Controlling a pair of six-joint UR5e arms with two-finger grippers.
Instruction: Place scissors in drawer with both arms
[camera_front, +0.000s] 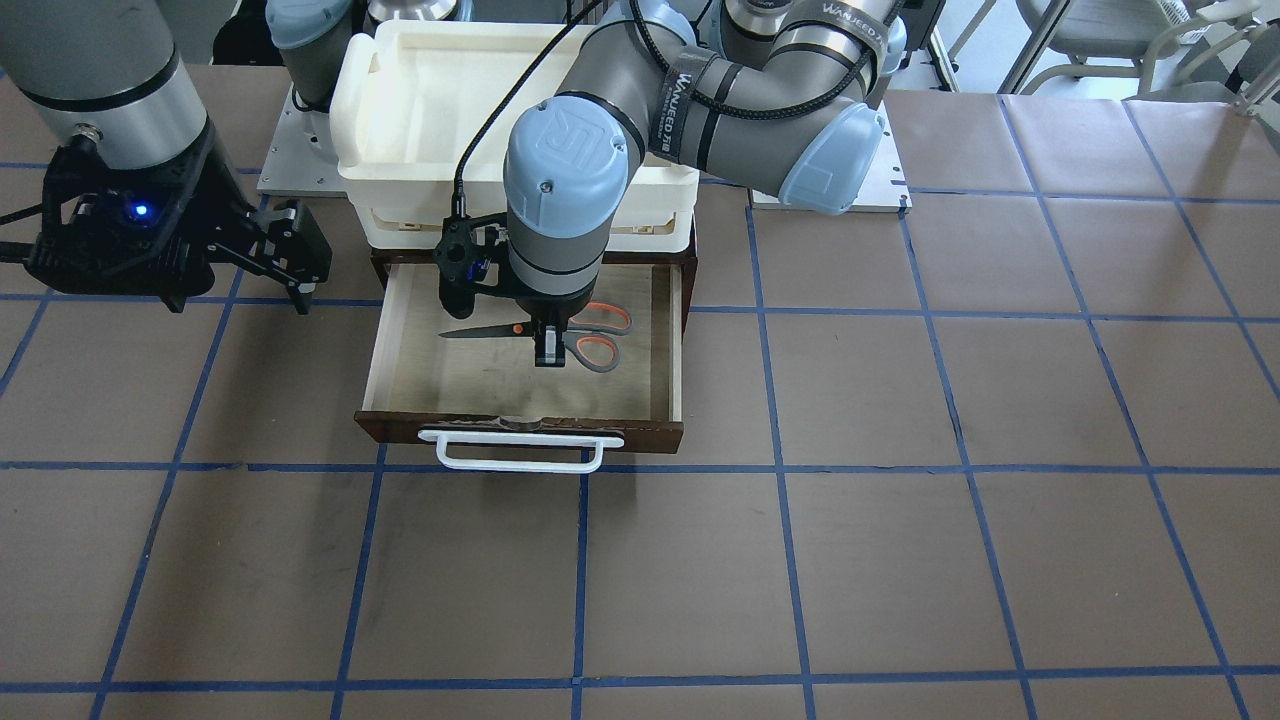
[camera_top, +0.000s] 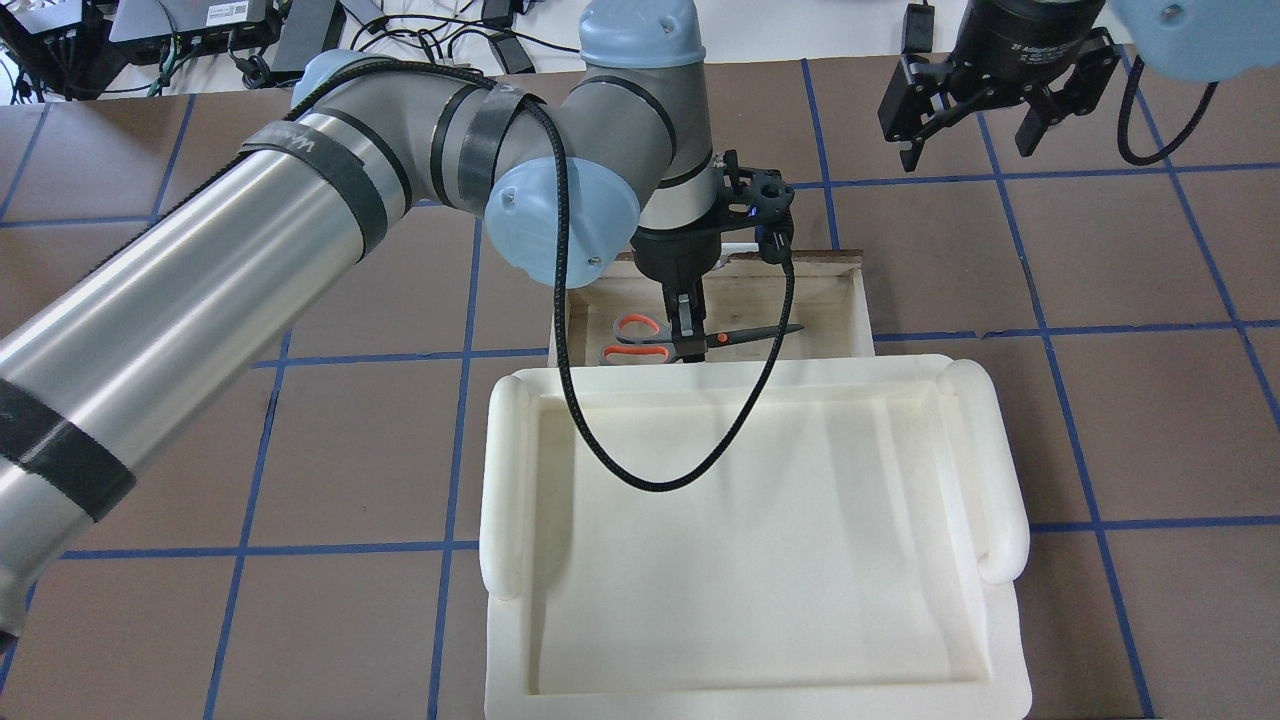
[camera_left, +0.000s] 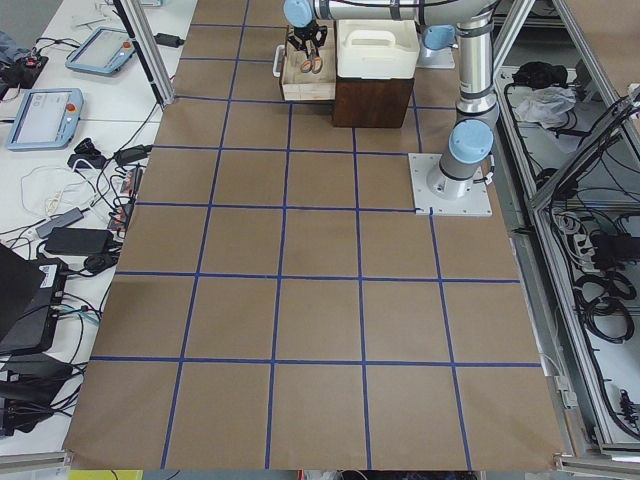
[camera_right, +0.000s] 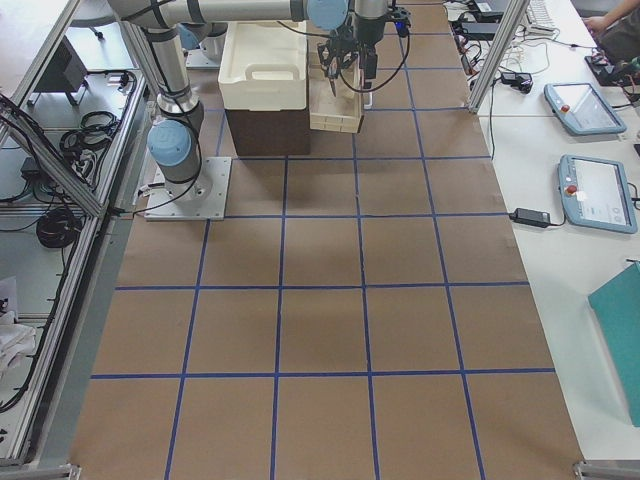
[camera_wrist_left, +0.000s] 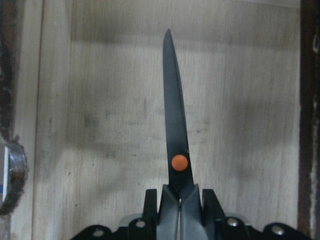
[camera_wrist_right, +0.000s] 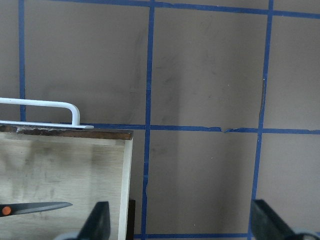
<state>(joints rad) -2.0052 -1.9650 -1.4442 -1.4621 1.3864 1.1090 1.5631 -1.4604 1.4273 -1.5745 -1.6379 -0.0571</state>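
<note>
The drawer (camera_front: 372, 352) is pulled open, with its white loop handle (camera_front: 520, 450) in front and a pale plywood floor (camera_wrist_left: 100, 125). My left gripper (camera_front: 548, 355) reaches down into it and is shut on the scissors (camera_front: 598, 338) just behind the orange pivot (camera_wrist_left: 179, 162). The blades (camera_top: 760, 332) point toward my right side and the orange-lined handles (camera_top: 633, 336) toward my left. I cannot tell if the scissors touch the floor. My right gripper (camera_top: 968, 140) is open and empty, raised beside the drawer's corner (camera_wrist_right: 126, 150). The blade tip (camera_wrist_right: 45, 206) shows in its wrist view.
A cream-white plastic bin (camera_top: 750, 520) sits on top of the dark cabinet (camera_left: 372, 100) behind the open drawer. The table is covered in brown paper with a blue tape grid (camera_front: 780, 470). Tablets and cables lie on side benches (camera_left: 60, 110).
</note>
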